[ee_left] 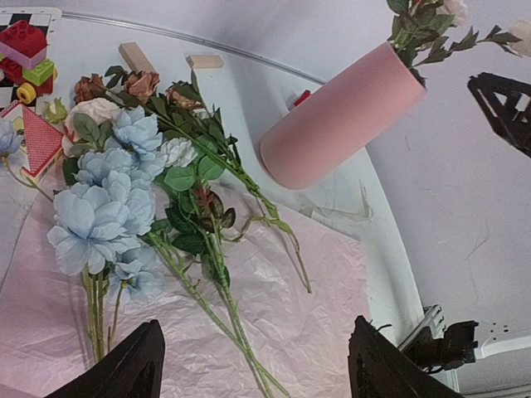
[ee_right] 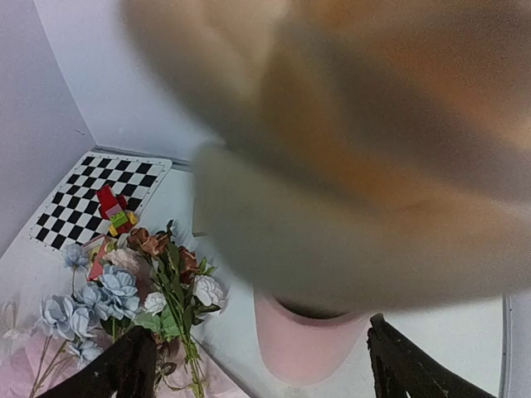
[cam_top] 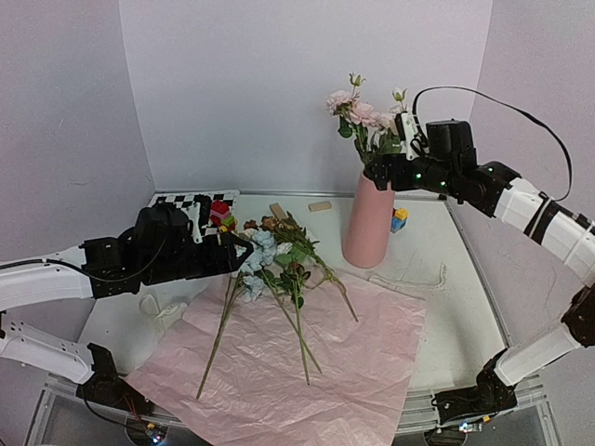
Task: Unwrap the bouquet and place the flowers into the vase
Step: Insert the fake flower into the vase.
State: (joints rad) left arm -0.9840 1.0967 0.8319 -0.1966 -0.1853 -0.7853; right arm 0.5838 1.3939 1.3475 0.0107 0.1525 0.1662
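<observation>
Top external view: the smooth, matte pink cylinder of the vase [cam_top: 369, 223] stands right of centre on the white counter [cam_top: 446, 279], holding pink blooms [cam_top: 364, 113]. At their stems the right tool [cam_top: 379, 173] hangs released. Other flowers [cam_top: 274, 269] lie mid-frame on crinkled pink paper [cam_top: 307, 372]; the left tool [cam_top: 244, 253], also released, hovers beside them. Plain pale walls stand behind.
</observation>
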